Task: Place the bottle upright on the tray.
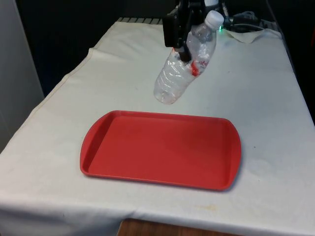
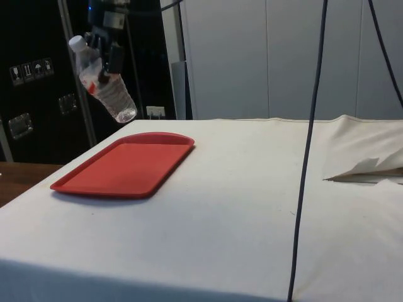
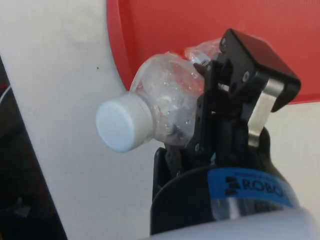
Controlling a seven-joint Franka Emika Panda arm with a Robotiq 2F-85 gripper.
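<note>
A clear plastic bottle (image 1: 184, 69) with a white cap and a red label hangs tilted in the air, cap up and towards the front view's right. My gripper (image 1: 186, 53) is shut on its upper body, just below the shoulder. The bottle (image 2: 106, 88) is well above the far end of the red tray (image 2: 123, 165), not touching it. The tray (image 1: 98, 147) lies flat on the white cloth with nothing on it. In the wrist view the cap (image 3: 122, 122) points to the left, a black finger (image 3: 235, 75) presses the bottle's side, and the tray (image 3: 200, 25) lies beyond.
A crumpled white cloth or paper with cables (image 1: 246, 29) lies at the far right corner of the table in the front view. A black cable (image 2: 308, 157) hangs down in the side view. White cloth surrounds the tray on all sides.
</note>
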